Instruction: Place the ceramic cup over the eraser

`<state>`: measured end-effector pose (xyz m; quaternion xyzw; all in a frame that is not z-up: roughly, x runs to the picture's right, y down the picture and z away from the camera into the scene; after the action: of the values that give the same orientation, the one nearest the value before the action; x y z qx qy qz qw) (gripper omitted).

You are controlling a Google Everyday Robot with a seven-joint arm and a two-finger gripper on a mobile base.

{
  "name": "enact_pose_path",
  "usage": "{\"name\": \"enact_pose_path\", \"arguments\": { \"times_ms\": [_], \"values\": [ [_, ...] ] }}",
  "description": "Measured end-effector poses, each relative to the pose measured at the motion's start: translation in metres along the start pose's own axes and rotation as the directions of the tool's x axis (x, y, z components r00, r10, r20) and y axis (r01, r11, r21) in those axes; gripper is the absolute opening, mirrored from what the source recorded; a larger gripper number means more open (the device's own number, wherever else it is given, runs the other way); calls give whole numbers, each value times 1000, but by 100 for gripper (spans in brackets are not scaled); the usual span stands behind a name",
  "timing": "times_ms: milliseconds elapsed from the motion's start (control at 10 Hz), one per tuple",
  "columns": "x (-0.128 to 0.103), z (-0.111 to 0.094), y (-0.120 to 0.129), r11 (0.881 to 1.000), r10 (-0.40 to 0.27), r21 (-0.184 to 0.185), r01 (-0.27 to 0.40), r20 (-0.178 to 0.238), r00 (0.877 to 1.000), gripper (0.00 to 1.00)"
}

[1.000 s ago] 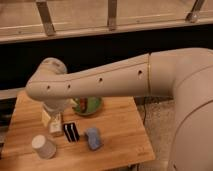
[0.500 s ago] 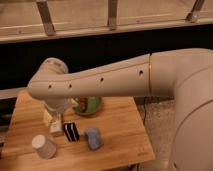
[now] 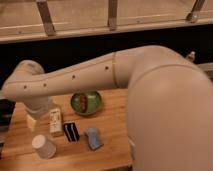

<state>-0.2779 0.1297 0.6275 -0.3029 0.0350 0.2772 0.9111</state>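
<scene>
Camera view shows nothing done yet: the ceramic cup [image 3: 44, 146] stands free, near the eraser [image 3: 71, 131] but not covering it, while the gripper [image 3: 34, 119] hangs spread and empty behind it.

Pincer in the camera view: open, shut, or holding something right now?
Pincer, low at the left under the arm's bend: open, holding nothing; the cream-white tapered ceramic cup stands free on the wooden table.
</scene>
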Motion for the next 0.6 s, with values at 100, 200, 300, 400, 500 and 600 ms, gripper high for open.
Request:
{"name": "enact_pose_path", "arguments": {
  "times_ms": [100,200,300,400,500,600],
  "values": [
    [-9,3,13,999,-39,-10,39,-3,999,80],
    [-13,9,21,998,-68,-18,68,-9,998,80],
    [-11,18,24,997,-76,-25,75,-17,997,80],
    [-7,26,26,996,-81,-33,80,-19,997,80],
    [0,38,30,996,-82,-49,81,-20,996,80],
    [7,48,32,995,-80,-60,79,-13,997,80]
  ]
}}
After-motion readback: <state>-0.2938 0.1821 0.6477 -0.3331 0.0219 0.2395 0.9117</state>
